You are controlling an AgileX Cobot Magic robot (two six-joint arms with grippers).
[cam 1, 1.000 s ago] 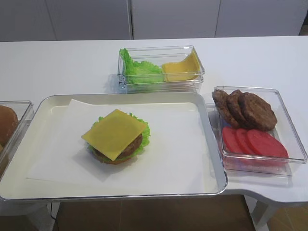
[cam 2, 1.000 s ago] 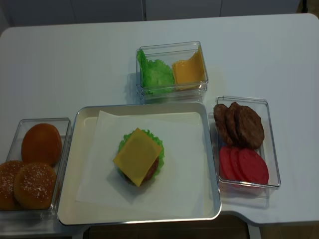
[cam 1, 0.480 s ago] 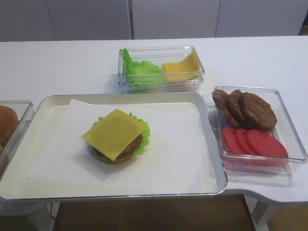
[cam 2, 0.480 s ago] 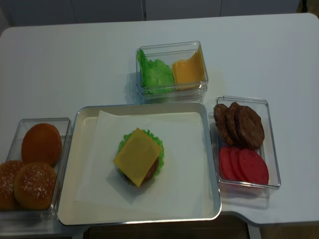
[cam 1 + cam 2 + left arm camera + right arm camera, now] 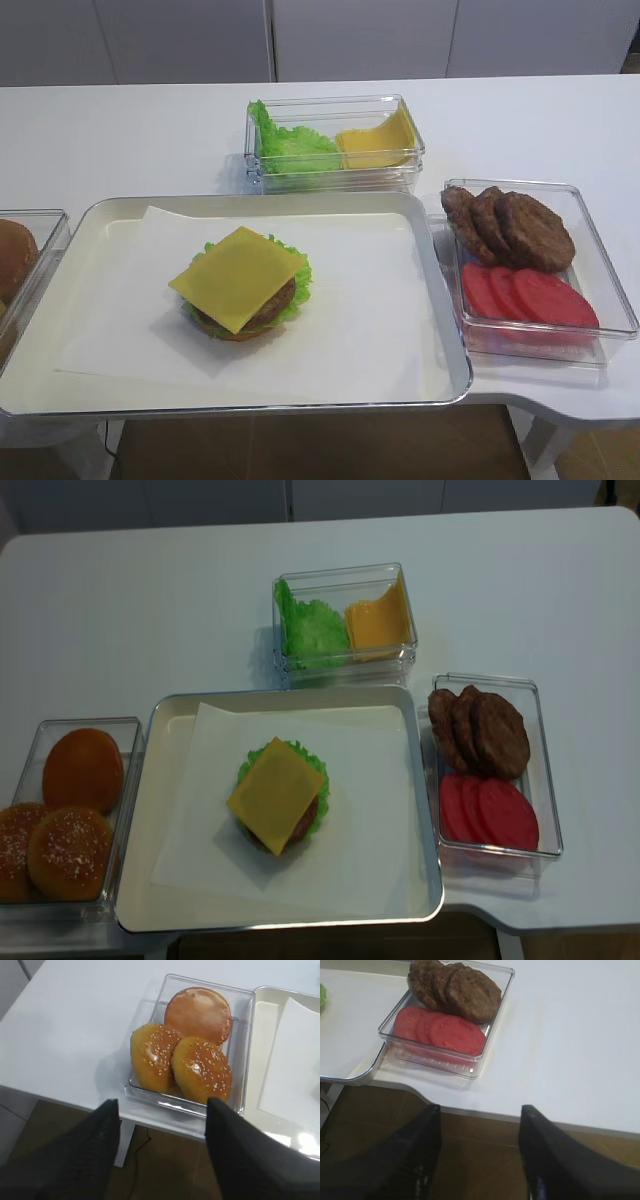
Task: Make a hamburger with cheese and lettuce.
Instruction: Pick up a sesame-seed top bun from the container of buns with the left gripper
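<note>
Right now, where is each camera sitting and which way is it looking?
Exterior high: in front of the table, angled down at the hamburger on the tray; no robot shows.
Exterior high (realsense): higher, looking steeply down; no robot shows.
Right wrist: looks past the open right gripper at patties and tomato slices.
Left wrist: looks past the open left gripper at buns.
Both high views share the hamburger.

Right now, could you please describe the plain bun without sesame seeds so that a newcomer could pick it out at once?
Start at the metal tray holding the half-built hamburger; just left of it sits a clear plastic box with three buns. The plain bun lies at the far end of that box, behind the two sesame-seeded buns. It alone has a smooth, glossy orange-brown top with no seeds.
</note>
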